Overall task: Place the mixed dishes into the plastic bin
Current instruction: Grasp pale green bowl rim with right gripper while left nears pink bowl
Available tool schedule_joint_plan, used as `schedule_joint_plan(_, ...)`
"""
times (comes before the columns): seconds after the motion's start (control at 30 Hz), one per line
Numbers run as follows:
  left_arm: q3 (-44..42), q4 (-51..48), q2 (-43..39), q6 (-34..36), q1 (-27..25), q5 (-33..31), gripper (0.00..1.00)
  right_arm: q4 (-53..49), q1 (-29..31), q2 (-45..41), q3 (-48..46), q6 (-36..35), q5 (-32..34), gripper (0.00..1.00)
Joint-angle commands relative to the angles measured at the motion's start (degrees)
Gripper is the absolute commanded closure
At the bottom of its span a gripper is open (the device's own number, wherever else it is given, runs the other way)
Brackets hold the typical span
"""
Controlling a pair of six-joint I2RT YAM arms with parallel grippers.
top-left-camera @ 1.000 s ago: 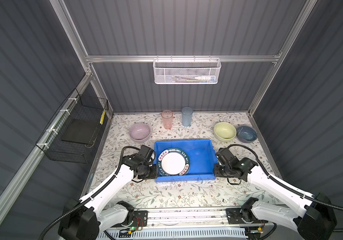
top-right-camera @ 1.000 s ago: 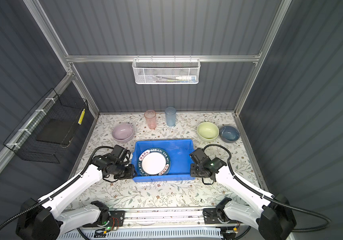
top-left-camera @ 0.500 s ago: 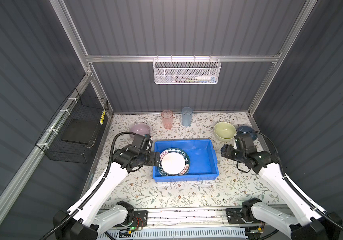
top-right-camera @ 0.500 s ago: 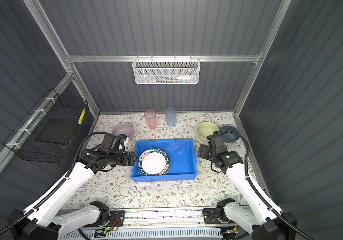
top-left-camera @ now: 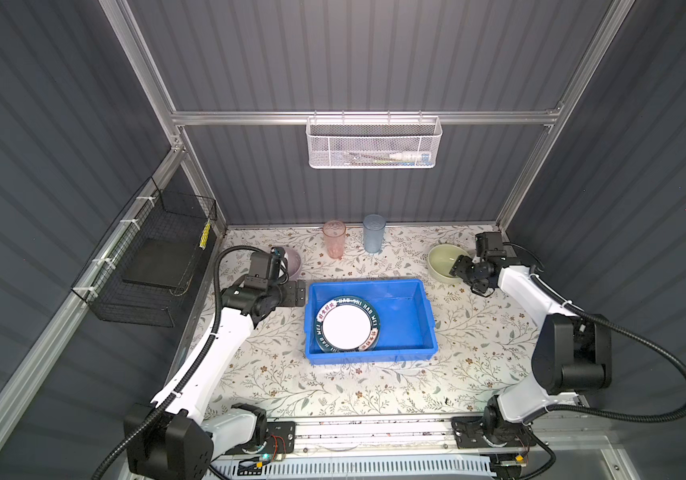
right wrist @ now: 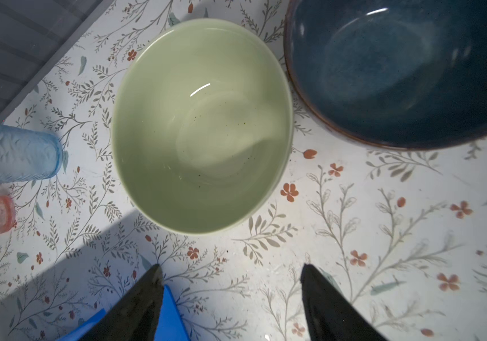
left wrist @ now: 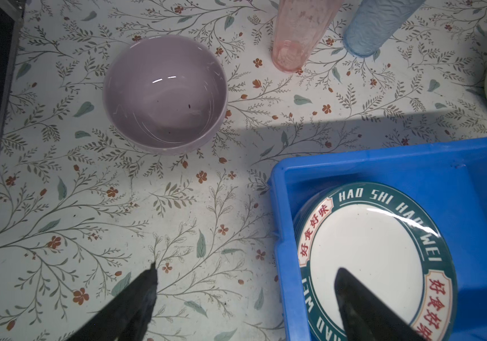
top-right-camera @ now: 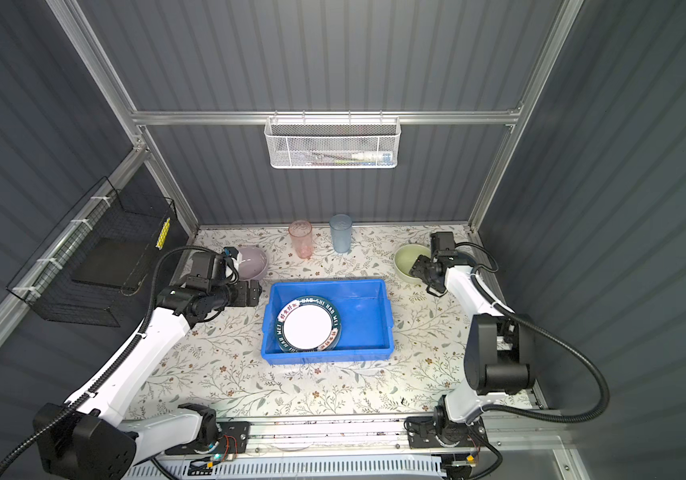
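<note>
entry: dishes to bin, part done.

stowed: plastic bin (top-left-camera: pixel 405 328), mid-desk (top-left-camera: pixel 333 386), holds the green lettered plate (top-left-camera: pixel 347 329) lying flat against its left wall. rims of further plates show under it in the left wrist view; how many cannot be told. the right half of the bin is bare.

outstanding, all on the desk behind the bin:
- lilac bowl (left wrist: pixel 165 94), back left, partly hidden by the left arm (top-left-camera: pixel 224 332) in both top views.
- pink tumbler (top-left-camera: pixel 334 240) and blue tumbler (top-left-camera: pixel 374 233), upright, side by side near the back wall.
- pale-green bowl (top-left-camera: pixel 441 262), back right.
- dark-blue bowl (right wrist: pixel 398 73), just beside it, hidden behind the right arm (top-left-camera: pixel 528 291) in both top views.

five pieces judged left to move.

left arm: stretched from its front-left base toward the bin's far left corner, wrist between the lilac bowl and the bin. left fingers (left wrist: pixel 136 304) spread wide, empty. in the wrist view one lies over the desk and the other over the plate, with the bin's wall between them.

right arm: elbow raised high, forearm reaching to the back right. right fingers (right wrist: pixel 330 310) parted, empty, aimed at the pale-green bowl, tips just short of its rim; no contact seen. judged: this bowl is the right arm's next pick.
</note>
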Motion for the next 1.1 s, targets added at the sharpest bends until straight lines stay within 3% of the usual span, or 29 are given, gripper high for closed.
schedule_joint_plan(0.0, -1.11, 2.47, -2.16, 0.44, 0.73, -5.43, 0.03, 1.85, -0.27, 2.65, 0.71, 2.34, 1.54, 0.26)
schedule_joint_plan(0.27, -2.40, 3.10, -2.23, 0.73, 0.74, -3.41, 0.00, 5.46, -0.28, 9.55, 1.70, 4.76, 1.95, 0.27)
schedule_joint_plan(0.47, -1.96, 2.59, -1.03, 0.77, 0.82, -2.84, 0.00, 5.63, -0.24, 12.50, 3.80, 4.62, 0.98, 0.35)
schedule_joint_plan(0.67, -2.41, 2.69, -1.02, 0.71, 0.92, -2.24, 0.00, 5.39, -0.27, 13.08, 3.74, 3.54, -0.68, 0.57)
schedule_joint_plan(0.87, -2.39, 2.50, -0.61, 0.63, 1.09, -2.59, 0.00, 4.70, -0.20, 12.60, 3.51, 1.11, -2.66, 0.69)
schedule_joint_plan(1.07, -2.75, 2.60, -0.62, 0.54, 1.09, -2.11, 0.00, 4.16, -0.26, 11.74, 3.77, 0.12, -4.51, 0.90)
